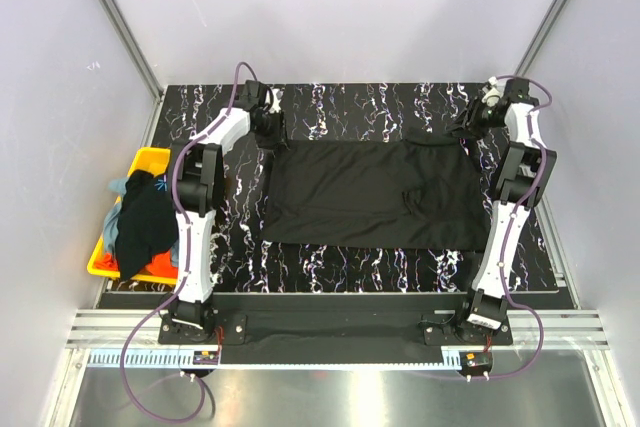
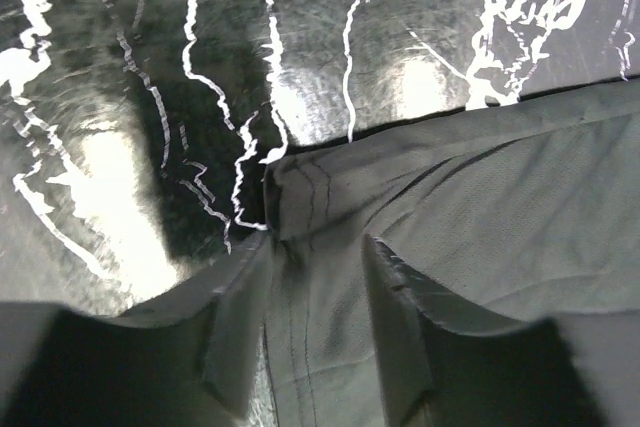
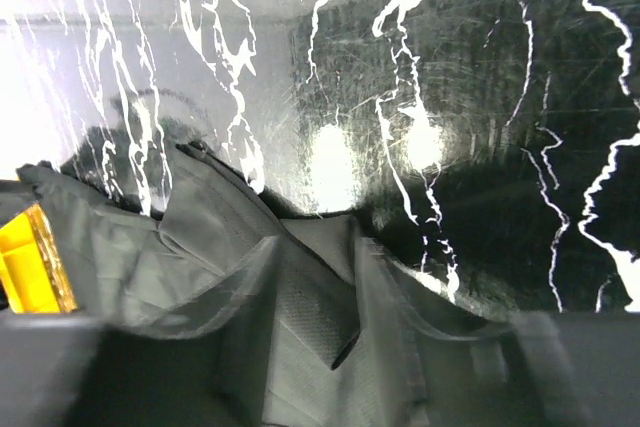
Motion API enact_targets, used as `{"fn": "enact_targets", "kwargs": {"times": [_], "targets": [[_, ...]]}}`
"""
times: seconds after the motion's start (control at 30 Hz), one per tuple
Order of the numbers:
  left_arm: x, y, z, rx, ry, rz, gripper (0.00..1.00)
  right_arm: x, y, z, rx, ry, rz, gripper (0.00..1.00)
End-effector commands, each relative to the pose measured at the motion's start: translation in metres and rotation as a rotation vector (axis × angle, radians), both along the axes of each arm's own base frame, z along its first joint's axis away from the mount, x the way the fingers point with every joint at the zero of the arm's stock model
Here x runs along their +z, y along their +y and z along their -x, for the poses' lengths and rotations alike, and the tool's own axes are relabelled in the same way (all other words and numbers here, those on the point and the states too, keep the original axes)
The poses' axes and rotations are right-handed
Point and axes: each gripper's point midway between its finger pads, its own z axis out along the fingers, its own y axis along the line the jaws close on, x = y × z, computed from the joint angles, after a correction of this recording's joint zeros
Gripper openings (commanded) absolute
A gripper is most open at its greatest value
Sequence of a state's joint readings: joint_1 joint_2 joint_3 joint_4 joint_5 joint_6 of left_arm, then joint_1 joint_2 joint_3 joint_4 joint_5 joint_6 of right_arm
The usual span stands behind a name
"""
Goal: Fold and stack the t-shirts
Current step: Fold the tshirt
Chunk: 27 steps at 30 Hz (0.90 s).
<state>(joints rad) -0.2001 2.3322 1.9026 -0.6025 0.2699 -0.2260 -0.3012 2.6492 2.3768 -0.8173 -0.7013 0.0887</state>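
A plain black t-shirt (image 1: 370, 192) lies spread flat in the middle of the black marbled table (image 1: 330, 267). My left gripper (image 1: 270, 135) is at its far left corner. In the left wrist view the gripper (image 2: 320, 247) is open over nearly flat cloth (image 2: 500, 207), and the corner pokes past the fingertips. My right gripper (image 1: 468, 127) is at the far right corner. In the right wrist view the gripper (image 3: 318, 247) is open around a folded flap of the shirt (image 3: 200, 217). More t-shirts are heaped at the left: black (image 1: 148, 222), grey-blue (image 1: 118, 187), orange-red (image 1: 105, 262).
The heap sits in a yellow plastic bin (image 1: 150, 157) off the table's left edge. A bit of yellow (image 3: 35, 257) shows at the left of the right wrist view. Grey walls and metal frame posts close in the back and sides.
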Motion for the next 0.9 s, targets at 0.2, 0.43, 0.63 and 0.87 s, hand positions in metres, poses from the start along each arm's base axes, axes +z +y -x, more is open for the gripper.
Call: {"fn": "enact_targets", "kwargs": {"times": [0.2,0.43,0.63,0.87], "targets": [[0.029,-0.009,-0.015,-0.004,-0.027,0.134,0.0,0.023,0.004,-0.027,-0.002,-0.086,-0.074,0.04],[0.047,0.014,-0.019,0.117,-0.022,0.138,0.0,0.086,0.018,-0.055,0.018,-0.328,-0.166,0.0],[0.05,0.018,-0.01,0.154,0.001,0.141,0.0,0.12,0.036,-0.054,0.049,-0.389,-0.136,0.0],[0.04,0.03,0.003,0.193,0.025,0.08,0.08,0.081,0.025,-0.043,-0.012,-0.269,-0.063,0.41]]}}
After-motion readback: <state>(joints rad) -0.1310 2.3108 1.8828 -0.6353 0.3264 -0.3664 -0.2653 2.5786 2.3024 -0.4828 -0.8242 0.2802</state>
